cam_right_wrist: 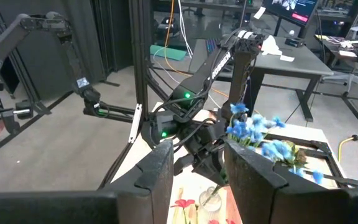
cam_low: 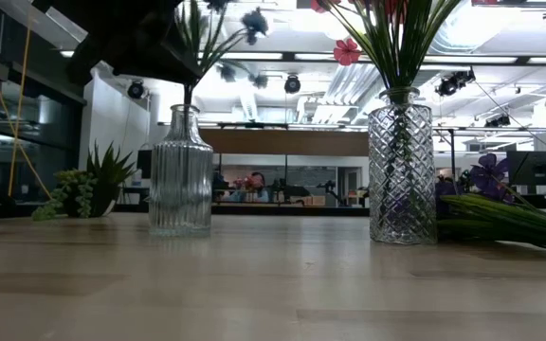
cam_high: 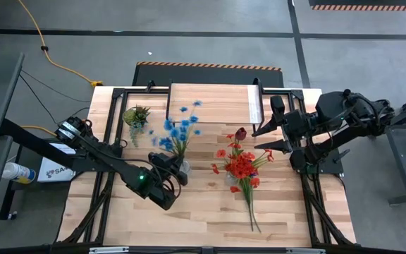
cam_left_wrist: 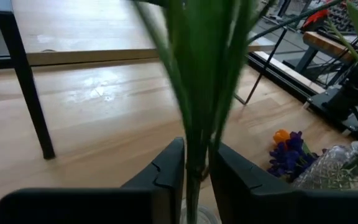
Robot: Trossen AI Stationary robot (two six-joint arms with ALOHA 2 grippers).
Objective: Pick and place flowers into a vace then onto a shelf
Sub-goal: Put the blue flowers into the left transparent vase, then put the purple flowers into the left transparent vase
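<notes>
Two glass vases stand on the wooden table (cam_high: pixel 210 212), and we take the shelf (cam_high: pixel 210 104) at the far edge as our landmark. Nearest the shelf's left half sits the ribbed vase (cam_low: pixel 180 170), with the blue flowers (cam_high: pixel 178 130) standing in it. The left gripper (cam_left_wrist: pixel 196 169) hovers right over that vase's mouth, its fingers (cam_left_wrist: pixel 169 174) set narrowly apart on either side of the green stems (cam_left_wrist: pixel 197 93); we cannot tell whether they touch the stems. Out from the shelf's right half stands the cut-glass vase (cam_low: pixel 401 166) holding the red flowers (cam_high: pixel 242 164), with a loose purple and orange bunch (cam_left_wrist: pixel 289 151) lying on the table beside it. The right gripper (cam_right_wrist: pixel 196 171) waits just off the shelf's right end, raised, fingers apart and holding nothing. Left of the shelf sits a small potted plant (cam_high: pixel 137 116).
</notes>
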